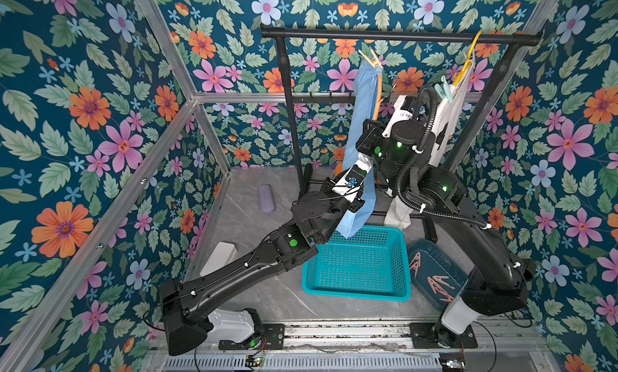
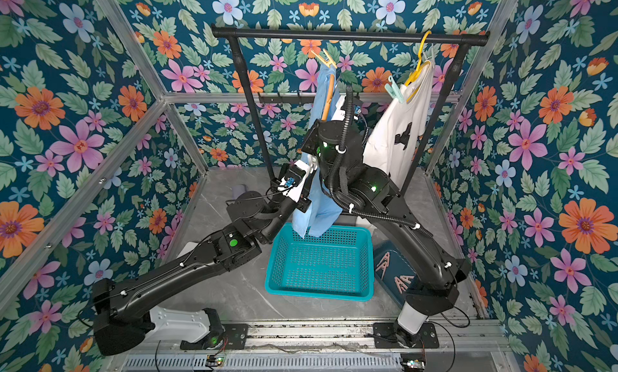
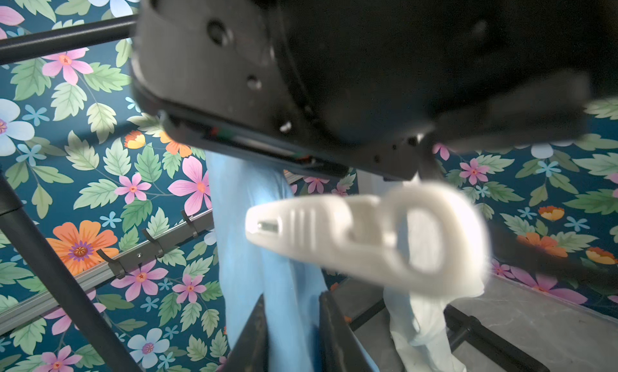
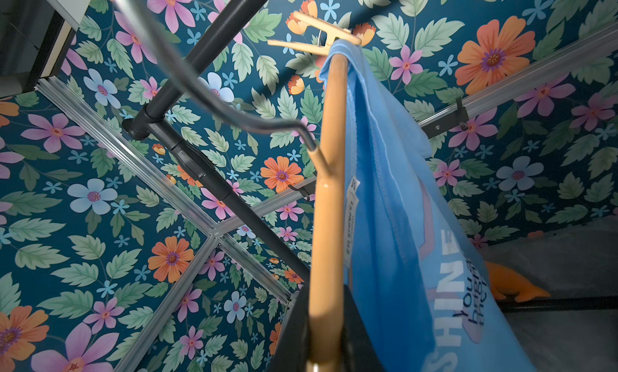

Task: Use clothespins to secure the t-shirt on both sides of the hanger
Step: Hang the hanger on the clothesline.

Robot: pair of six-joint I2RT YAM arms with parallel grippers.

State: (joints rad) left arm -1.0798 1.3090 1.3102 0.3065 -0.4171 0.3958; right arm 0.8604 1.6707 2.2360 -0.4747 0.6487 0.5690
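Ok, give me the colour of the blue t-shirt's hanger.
The hanger is orange, clearest in the right wrist view.

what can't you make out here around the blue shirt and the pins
Left wrist view: the blue t-shirt fills the gap between the fingers of the left hand; pinched or just behind, unclear.
Same view: the white plastic clothespin is blurred.
Both top views: the right arm hides the orange hanger lower down; pin there unknown.
A top view: the right arm partly covers the clothespins in the tray.
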